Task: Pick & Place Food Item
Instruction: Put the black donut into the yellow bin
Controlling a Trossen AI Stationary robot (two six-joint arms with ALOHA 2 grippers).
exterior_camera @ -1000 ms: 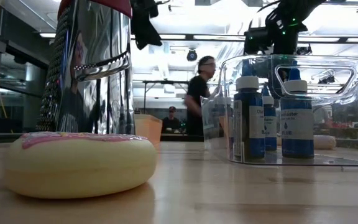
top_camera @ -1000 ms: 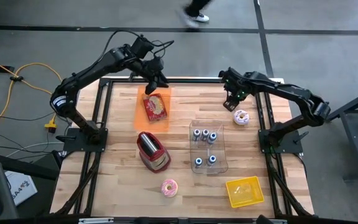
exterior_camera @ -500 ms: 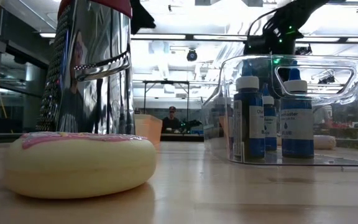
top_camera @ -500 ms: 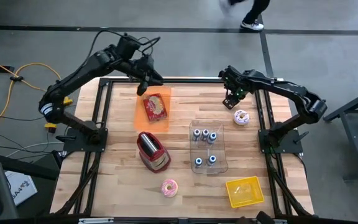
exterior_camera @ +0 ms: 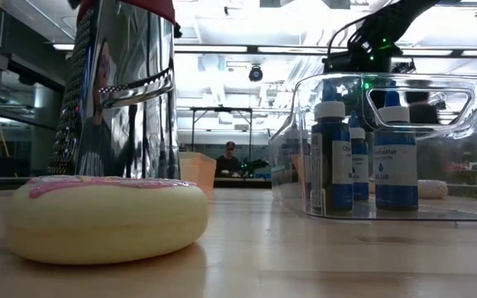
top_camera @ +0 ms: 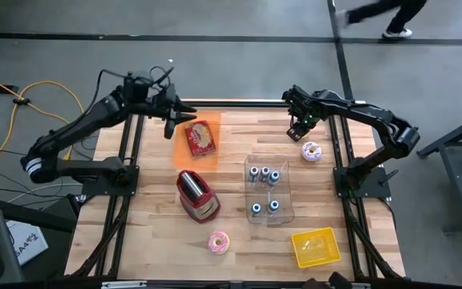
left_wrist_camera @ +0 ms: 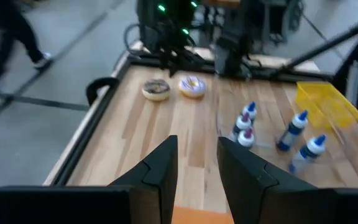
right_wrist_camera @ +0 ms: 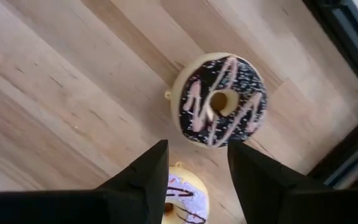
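Pincers of both arms hang empty above the far part of the wooden surface (top_camera: 231,185). The right pincer (top_camera: 297,132) hovers over a chocolate-topped donut (right_wrist_camera: 219,99) with pink zigzag icing, its two fingers (right_wrist_camera: 143,174) parted with a clear gap and gripping nothing; a second donut (top_camera: 311,151), pale with purple icing, lies just beside the first. The left pincer (top_camera: 169,128) sits near the far left rail, just beside an orange tray (top_camera: 196,140) that holds a red packet (top_camera: 201,137); its fingers (left_wrist_camera: 160,171) also stand apart, holding nothing. Nearer the middle stands a red and chrome box grater, with a clear bin (top_camera: 268,191) of blue-capped bottles (exterior_camera: 332,157) beside it. A pink-iced donut (top_camera: 218,242) lies at the near edge, and a yellow basket (top_camera: 315,246) sits at the near right. Beyond the surface a person (exterior_camera: 229,157) shows, probably seated, though too small to be sure.
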